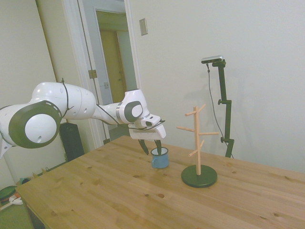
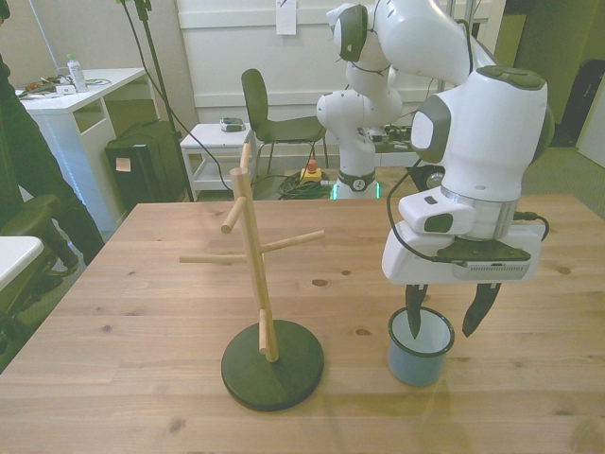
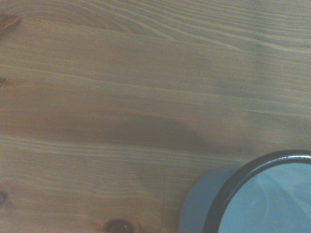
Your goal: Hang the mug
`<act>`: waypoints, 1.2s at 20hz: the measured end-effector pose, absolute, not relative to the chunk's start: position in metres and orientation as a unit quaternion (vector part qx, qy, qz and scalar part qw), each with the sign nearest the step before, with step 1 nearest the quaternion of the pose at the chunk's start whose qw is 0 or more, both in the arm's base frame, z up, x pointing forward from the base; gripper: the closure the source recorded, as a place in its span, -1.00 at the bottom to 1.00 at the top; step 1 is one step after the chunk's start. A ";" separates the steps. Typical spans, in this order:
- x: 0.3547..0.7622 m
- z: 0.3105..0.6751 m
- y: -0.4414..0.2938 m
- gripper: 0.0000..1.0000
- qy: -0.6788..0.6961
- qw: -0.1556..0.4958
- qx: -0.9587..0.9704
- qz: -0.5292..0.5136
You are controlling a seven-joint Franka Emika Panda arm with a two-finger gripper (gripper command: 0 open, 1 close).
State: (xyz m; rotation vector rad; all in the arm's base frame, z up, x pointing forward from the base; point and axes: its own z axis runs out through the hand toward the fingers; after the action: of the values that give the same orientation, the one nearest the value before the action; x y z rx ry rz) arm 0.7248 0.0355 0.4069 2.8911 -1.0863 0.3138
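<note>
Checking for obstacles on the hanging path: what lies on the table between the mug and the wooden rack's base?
Nothing: in the front view, only bare tabletop separates the mug from the rack's base. The side view shows the same.

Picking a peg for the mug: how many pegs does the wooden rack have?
6 visible on the rack: top, upper, front view's left, front view's right, two lowest. Others may be hidden.

Pale walls, an open doorway [image 1: 110,71], a dark chair [image 2: 269,118] and a white desk [image 2: 80,95].
</note>
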 end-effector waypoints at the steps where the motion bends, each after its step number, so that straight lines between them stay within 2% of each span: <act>1: 0.725 0.408 0.036 1.00 -0.350 0.018 0.931 0.102; 24: 0.724 0.407 0.026 1.00 -0.354 0.023 0.929 0.102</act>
State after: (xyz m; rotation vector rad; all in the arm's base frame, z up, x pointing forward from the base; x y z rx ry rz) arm 0.7238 0.0263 0.4073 2.8786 -1.0952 0.3170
